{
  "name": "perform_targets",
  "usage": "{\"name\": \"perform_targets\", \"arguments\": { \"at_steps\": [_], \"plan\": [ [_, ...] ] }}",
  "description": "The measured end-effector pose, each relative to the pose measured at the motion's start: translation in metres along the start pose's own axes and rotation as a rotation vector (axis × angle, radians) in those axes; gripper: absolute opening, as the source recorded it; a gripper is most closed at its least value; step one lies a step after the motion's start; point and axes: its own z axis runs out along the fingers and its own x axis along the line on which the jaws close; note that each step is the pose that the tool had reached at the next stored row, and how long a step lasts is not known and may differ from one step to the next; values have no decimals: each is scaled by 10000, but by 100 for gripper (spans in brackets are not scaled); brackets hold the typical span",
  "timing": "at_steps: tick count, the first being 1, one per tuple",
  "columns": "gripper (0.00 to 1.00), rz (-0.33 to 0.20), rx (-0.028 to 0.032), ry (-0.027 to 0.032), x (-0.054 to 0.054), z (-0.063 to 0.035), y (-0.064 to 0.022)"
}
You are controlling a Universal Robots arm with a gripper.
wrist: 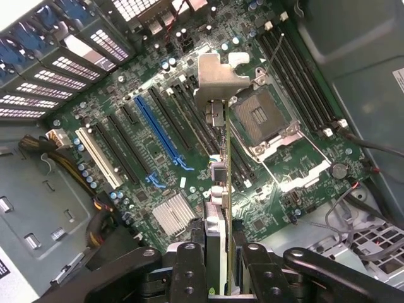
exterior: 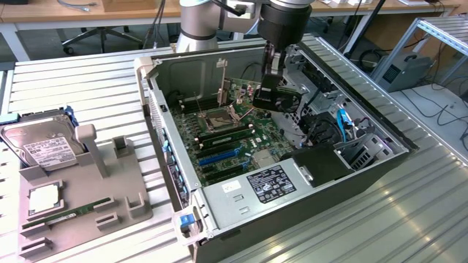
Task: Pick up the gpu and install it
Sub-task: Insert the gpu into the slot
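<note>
1. An open computer case (exterior: 183, 74) lies on its side on a slatted metal table (exterior: 73, 93), at the centre of the exterior view.
2. Inside it sits a green motherboard (exterior: 241, 143), with a CPU socket (exterior: 219, 118) toward its 11 o'clock end.
3. A power supply (exterior: 267, 186) with a black label takes up the case's 5 o'clock end.
4. A blue cable (exterior: 341, 121) runs at 3 o'clock of the motherboard.
5. On the board, a long blue slot (wrist: 161, 136) lies between black slots, with a white slot (wrist: 98, 158) and a finned silver heatsink (wrist: 173, 213) nearby.
6. A grey fixture tray (exterior: 124, 197) sits just beside the case, at its 8 o'clock.
7. A hard drive (exterior: 45, 143) leans at the tray's 11 o'clock corner.
8. A square processor chip (exterior: 44, 198) lies at 6 o'clock of the drive.
9. A green memory stick (exterior: 66, 215) lies just beyond the chip.
</note>
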Motion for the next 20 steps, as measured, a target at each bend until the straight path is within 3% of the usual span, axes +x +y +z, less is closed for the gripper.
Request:
{"name": "perform_targets", "arguments": {
  "at_steps": [20],
  "plan": [
    [27,-474,7,-23,0,1,0]
  ]
}}
